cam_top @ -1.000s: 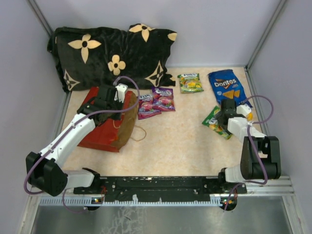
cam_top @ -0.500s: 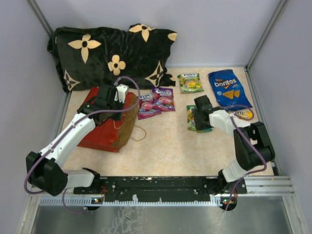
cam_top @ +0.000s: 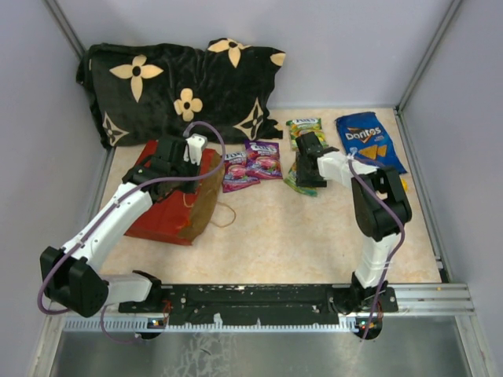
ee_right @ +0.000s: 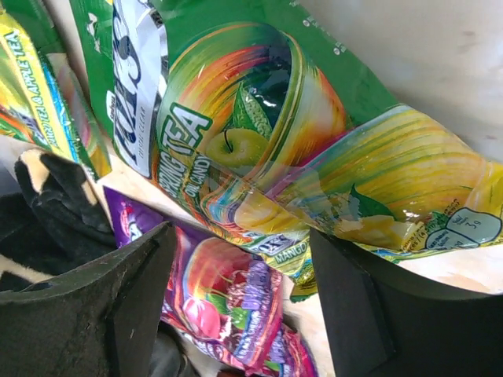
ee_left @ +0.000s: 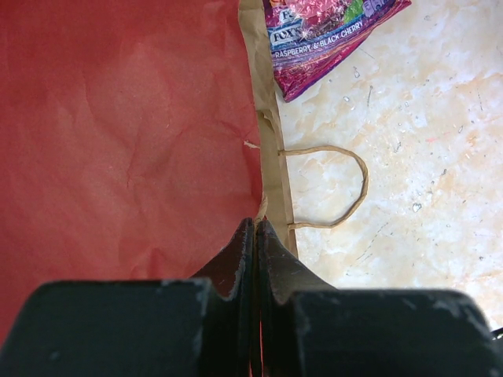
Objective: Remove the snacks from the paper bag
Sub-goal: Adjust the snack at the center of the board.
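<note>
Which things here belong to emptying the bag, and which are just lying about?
Belongs to the job:
- red paper bag
- purple candy pouches
- green candy pouch
- second green pouch
- Doritos bag

Just lying about:
- black flowered pillow

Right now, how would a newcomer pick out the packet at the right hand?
Look just in front of the black flowered pillow. Between the purple pouches and blue Doritos bag, it is the nearer green pouch, under the right hand.
</note>
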`<control>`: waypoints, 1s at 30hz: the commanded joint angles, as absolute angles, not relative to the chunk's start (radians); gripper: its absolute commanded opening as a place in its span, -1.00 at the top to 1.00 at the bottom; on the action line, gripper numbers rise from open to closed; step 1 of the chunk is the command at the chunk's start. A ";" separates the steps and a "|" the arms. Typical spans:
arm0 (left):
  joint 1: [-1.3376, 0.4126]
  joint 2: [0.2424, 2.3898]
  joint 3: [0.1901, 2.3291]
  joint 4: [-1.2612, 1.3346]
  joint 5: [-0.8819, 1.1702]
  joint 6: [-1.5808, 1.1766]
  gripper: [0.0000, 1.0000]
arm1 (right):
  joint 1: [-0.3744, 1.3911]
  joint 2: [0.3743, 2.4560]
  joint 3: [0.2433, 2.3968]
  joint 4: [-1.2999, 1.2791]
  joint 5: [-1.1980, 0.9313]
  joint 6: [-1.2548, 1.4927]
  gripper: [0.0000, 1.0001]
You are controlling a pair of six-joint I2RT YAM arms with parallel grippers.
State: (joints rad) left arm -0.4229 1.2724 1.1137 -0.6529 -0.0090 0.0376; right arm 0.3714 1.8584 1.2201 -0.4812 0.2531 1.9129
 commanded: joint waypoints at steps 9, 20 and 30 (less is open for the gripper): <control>-0.420 1.276 1.150 -0.666 -0.037 0.038 0.88 | 0.331 2.129 1.515 -0.548 0.295 1.676 -0.43; -0.419 1.269 1.139 -0.661 -0.056 0.037 0.88 | 0.307 1.959 1.310 -0.491 0.268 1.366 -0.58; -0.418 1.274 1.148 -0.672 -0.081 0.032 0.87 | 0.228 1.857 1.139 -0.427 0.273 1.249 -0.63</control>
